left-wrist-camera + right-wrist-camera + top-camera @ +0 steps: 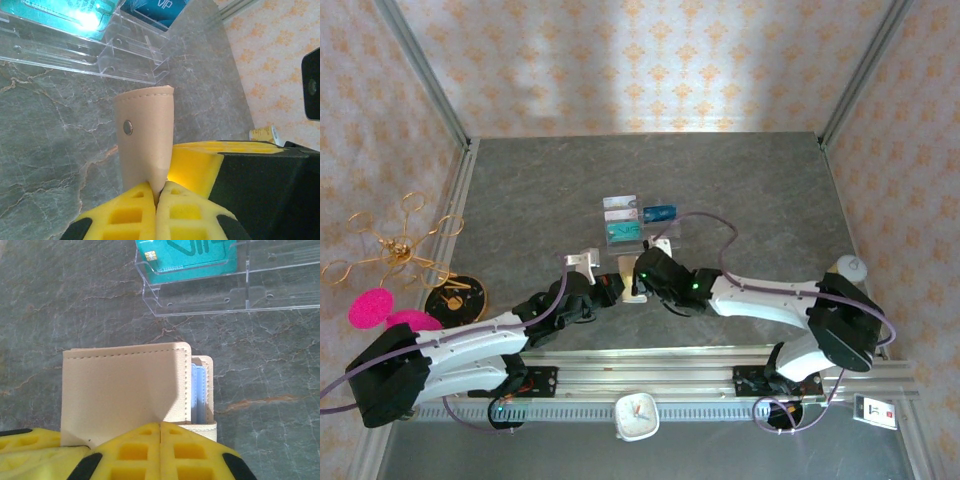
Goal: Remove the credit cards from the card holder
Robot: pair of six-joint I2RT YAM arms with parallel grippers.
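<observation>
The beige card holder [623, 273] sits between both grippers at the table's middle. My left gripper [157, 192] is shut on its folded side [144, 135], which stands upright above the fingers. My right gripper [160, 426] is shut on the lower edge of the card holder's front cover [125, 390]. Behind that cover, pale blue card edges or lining [197, 390] show in the pocket; I cannot tell which. Credit cards lie in a clear acrylic tray [665, 235] just beyond: a teal one [190, 257], a dark blue one [660, 212] and two pale ones [619, 207].
A gold wire ornament [390, 245], pink discs [370, 308] and a black disc [457, 297] lie at the left. A white open container rests at the near rail. A small white object [850, 266] sits at the right edge.
</observation>
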